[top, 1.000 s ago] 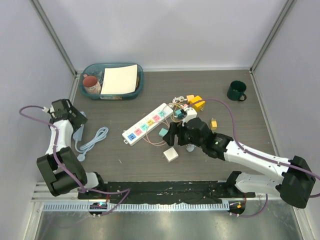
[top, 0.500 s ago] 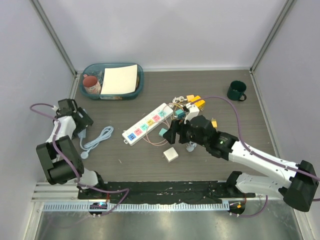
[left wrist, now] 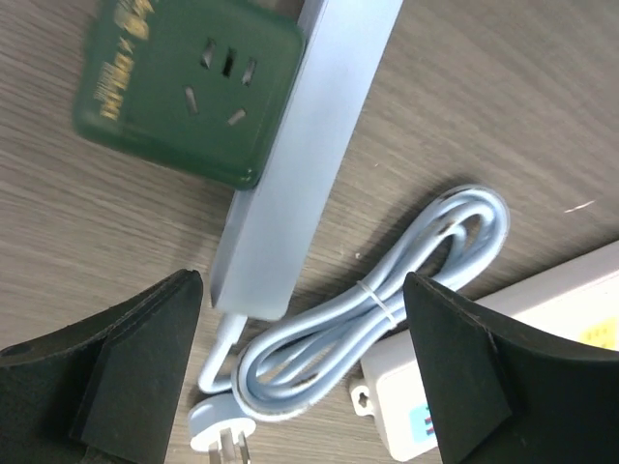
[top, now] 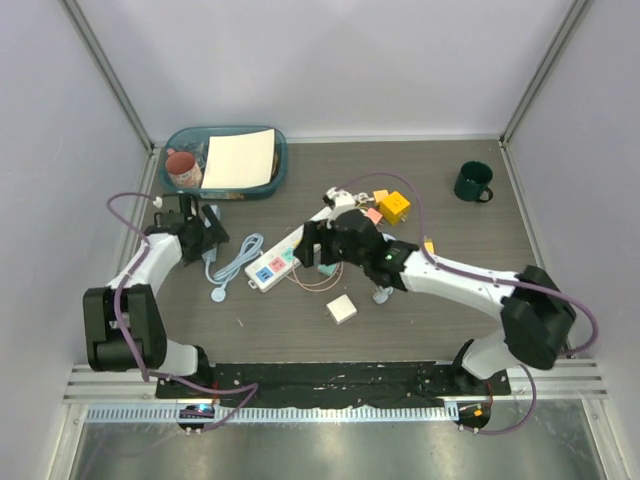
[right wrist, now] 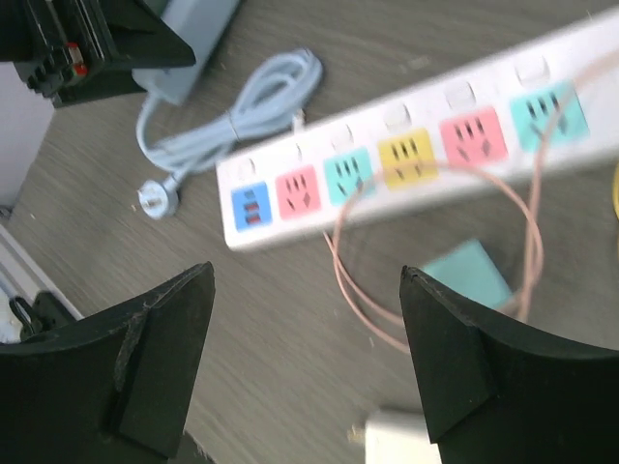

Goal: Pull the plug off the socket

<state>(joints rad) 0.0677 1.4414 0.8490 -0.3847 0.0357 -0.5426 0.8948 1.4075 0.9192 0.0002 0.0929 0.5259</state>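
A: Where is the small white square plastic plug (top: 341, 309)?
B: Lower centre of the top view, loose on the grey wood-grain table (top: 260, 335). It is well apart from the long white power strip with pastel outlet faces (top: 290, 250); the faces look bare.
A: Handling?
B: Judged light, rigid and smooth. Pinch opposite flat sides.
A: Jaws?
B: The right gripper (right wrist: 308, 280) is spread wide over that strip. The left gripper (left wrist: 302, 290) is spread wide over the shorter light-blue plastic strip (left wrist: 305, 164). Both are empty.

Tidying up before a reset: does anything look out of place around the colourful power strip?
A thin pink wire lies looped across the power strip, over its outlet faces, like stray clutter. The white plug lies loose on the table, apart from the strip. Nothing looks spilled or broken.
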